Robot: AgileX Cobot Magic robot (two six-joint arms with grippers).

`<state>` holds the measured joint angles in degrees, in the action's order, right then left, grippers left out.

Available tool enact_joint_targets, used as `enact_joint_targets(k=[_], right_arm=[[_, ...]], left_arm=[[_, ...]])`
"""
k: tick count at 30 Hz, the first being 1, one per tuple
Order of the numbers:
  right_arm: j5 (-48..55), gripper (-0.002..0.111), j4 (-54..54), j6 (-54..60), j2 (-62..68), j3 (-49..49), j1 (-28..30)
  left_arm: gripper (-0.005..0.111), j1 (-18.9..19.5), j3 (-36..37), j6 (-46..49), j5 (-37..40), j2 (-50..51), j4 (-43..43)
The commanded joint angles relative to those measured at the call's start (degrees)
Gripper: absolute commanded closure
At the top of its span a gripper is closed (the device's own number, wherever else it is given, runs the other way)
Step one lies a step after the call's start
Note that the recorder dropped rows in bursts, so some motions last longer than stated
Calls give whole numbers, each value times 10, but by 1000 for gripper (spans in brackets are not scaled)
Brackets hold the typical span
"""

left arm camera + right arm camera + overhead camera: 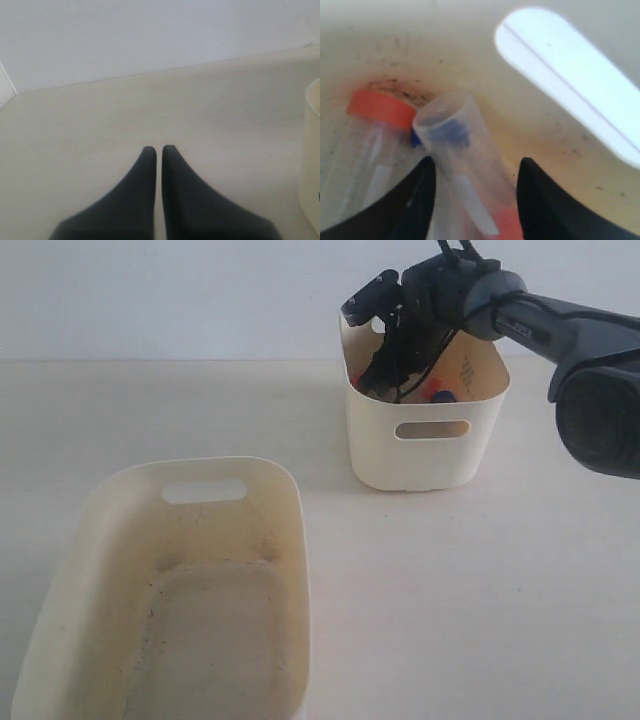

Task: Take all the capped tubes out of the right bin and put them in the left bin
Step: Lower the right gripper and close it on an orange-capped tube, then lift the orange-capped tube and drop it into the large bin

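The right bin (pixel 425 455) stands at the back right, and my right gripper (pixel 385 365) reaches down into it. Orange and blue caps of the capped tubes (pixel 440 395) show beside the gripper. In the right wrist view my right gripper (pixel 476 172) is open around a clear tube (pixel 465 150) that lies between its fingers. One finger touches the tube, the other stands apart. An orange-capped tube (pixel 380 112) lies beside it. The left bin (pixel 100 530) sits at the front left with no tubes in view. My left gripper (pixel 158 148) is shut over bare table.
The oval handle slot (pixel 570 75) of the right bin's wall is just beyond the tubes. A cream bin wall (pixel 311 165) shows at the edge of the left wrist view. A pale wall runs behind the table.
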<state>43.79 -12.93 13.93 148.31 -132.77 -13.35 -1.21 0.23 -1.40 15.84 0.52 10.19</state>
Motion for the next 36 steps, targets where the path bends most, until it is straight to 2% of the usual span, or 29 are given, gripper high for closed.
enact_joint_targets(k=[1,3,14,18,24,29,32,36], right_arm=[[17,93,-5,-36,0,2,3],[32,108,-3,-54,-9,2,3],[112,108,27,-116,-133,2,3],[172,108,94,-117,-182,2,3],[254,108,250,-90,-238,2,0],[262,108,293,-95,-263,2,-12],[262,108,312,-88,-292,35,-34],[262,108,312,-72,-356,135,-67]], left_arm=[[102,1,-2,-7,-9,-1,-1],[102,1,-2,-7,-9,-1,-1],[102,1,-2,-7,-9,-1,-1],[102,1,-2,-7,-9,-1,-1],[102,1,-2,-7,-9,-1,-1],[102,1,-2,-7,-9,-1,-1],[102,1,-2,-7,-9,-1,-1],[102,1,-2,-7,-9,-1,-1]])
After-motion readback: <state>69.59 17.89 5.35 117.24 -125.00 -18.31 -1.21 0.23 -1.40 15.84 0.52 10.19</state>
